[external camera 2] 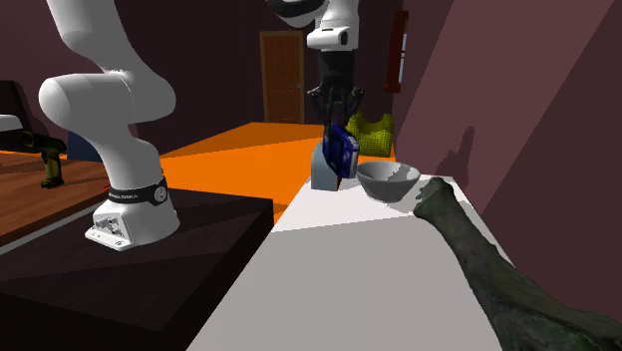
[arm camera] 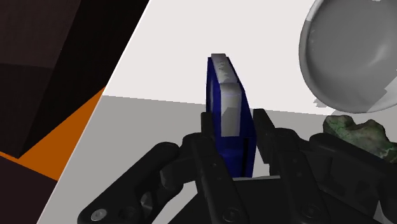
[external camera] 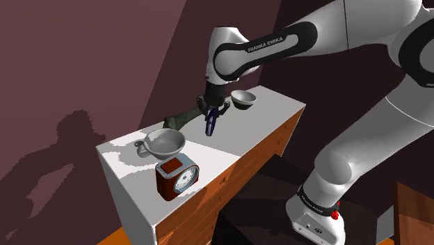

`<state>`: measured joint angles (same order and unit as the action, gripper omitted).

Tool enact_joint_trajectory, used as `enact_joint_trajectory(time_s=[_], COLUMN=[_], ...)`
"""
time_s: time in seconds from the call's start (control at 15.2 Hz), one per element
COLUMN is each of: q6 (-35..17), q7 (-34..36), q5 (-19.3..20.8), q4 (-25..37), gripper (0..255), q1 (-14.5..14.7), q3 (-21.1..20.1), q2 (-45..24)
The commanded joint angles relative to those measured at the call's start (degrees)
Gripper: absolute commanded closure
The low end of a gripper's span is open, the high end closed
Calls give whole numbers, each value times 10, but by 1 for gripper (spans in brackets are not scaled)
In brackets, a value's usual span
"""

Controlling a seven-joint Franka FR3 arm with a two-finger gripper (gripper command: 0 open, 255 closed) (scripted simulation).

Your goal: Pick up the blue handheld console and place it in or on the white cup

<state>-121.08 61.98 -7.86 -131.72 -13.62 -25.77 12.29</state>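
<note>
Nearest to the wrist camera, your all-black two-finger gripper [arm camera: 235,127] was closed narrowly on the flat blue handheld console [arm camera: 226,95], one finger on each broad face, with the console standing on edge between them. In the shoulder view it seemed to hang just clear of the white top of the wooden cabinet [external camera: 229,143]. So I judge the picking was done and the carrying was the step in hand.

Your target, the wide greyish-white cup with a small handle [external camera: 165,142], stood at about eight o'clock from the gripper in that view, well apart. A dark green rough figure [external camera: 182,117] lay near the path. The next move called for more height, then travel over the cup's rim before you opened.

The white arm [external camera: 348,31] arched up from the stand [external camera: 264,209] at five o'clock. Its forearm reached in from two o'clock, the wrist bent so the fingers pointed down.
</note>
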Motion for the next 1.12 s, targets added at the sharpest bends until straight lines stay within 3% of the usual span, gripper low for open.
enact_joint_trajectory(time_s=[0.0,0.53,0.99,1.06], q6=[9,45,114,107], q7=[15,149,249,250], q5=[7,91,182,183], q4=[25,198,398,392], gripper=[255,255,255,255], q1=[1,34,112,112], q3=[-8,-65,-76,-74], q2=[-16,-168,-323,-325])
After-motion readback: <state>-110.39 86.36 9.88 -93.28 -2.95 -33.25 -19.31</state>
